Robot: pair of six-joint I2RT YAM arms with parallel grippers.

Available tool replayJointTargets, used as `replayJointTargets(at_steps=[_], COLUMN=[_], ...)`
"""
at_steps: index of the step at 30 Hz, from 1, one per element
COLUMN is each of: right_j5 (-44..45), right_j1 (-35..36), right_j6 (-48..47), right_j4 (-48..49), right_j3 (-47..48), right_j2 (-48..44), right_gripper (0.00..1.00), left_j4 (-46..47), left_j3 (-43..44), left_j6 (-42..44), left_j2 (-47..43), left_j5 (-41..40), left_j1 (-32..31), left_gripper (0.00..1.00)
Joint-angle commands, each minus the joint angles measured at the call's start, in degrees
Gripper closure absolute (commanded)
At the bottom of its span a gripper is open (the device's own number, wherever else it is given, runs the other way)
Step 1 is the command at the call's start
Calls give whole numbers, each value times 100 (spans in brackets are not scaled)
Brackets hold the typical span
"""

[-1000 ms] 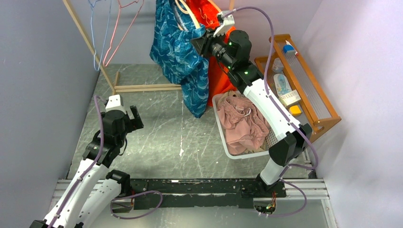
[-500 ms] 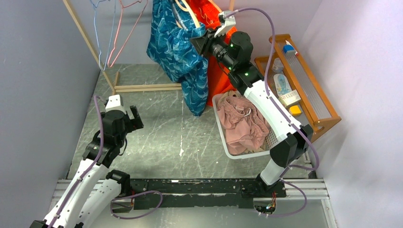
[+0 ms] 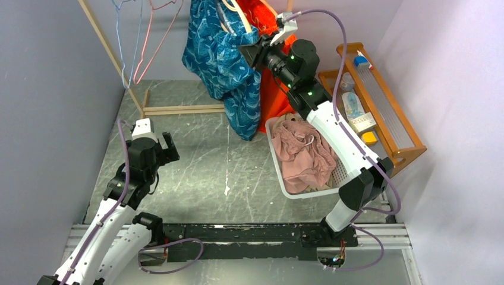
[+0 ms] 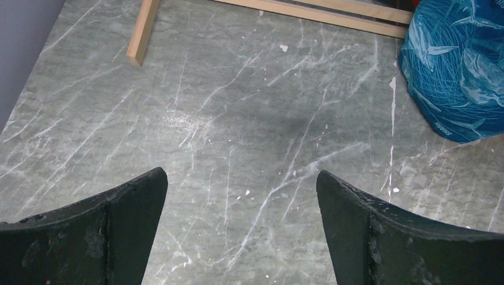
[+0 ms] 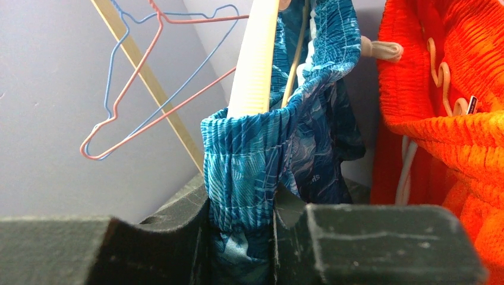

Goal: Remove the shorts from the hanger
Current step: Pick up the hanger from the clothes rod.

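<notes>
Pinching the gathered elastic waistband, the right hand (image 5: 241, 208) is closed on the blue leaf-print shorts (image 5: 255, 160), which hang on the cream plastic hanger (image 5: 255, 65); its two fingers sit just below the hanger's shoulder.

Left hand (image 4: 241, 178): spread wide, nothing in it, over bare desk (image 4: 238, 107), well away from the hanger.

Handling (judgement): light, limp fabric with no stiffness to push against. The waistband is stretchy and ribbed, the thickest and least slippery place to take hold, so the present spot looks right. Expect the elastic to stretch and tug the hanger along before it slips over the shoulder tip. The drawstring could snag.

Count:
- Shorts hung up: 2, the blue pair and the orange shorts (image 5: 451, 89) just right of the cream hanger.
- Shorts in the white basket (image 3: 275, 157), below the hanger and nearer the arm bases: pink shorts (image 3: 303, 157), 1 sure; a paler fold behind may be another, cannot tell.
- Bare wire hangers (image 5: 172, 107), left of the cream hanger: 2.
</notes>
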Motion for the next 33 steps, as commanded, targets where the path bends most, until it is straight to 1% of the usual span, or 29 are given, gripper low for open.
replayJointTargets(at_steps=[1,19,23,29,33], right_j5=[-82,-344,-581,-735,-1064], right_j1=[20,55,57,65,90], right_j6=[-73,-184,-293,-456,-742], right_j4=[587,349,211,158,329], right_j3=[11,-339,-445,-1043,-1973], right_j2=[-454,-637,-688,-1026,-1580], right_gripper=[100,100,100,100,100], left_j4=[215,210,215,216,219], left_j3=[-3,-4,-5,1,1], left_j6=[94,92,93,100,118], left_j2=[-42,-38,-28,-24,-39], left_j5=[-37,-22,-18,7,8], left_j1=[60,65,66,66,66], left_gripper=[1,1,1,1,1])
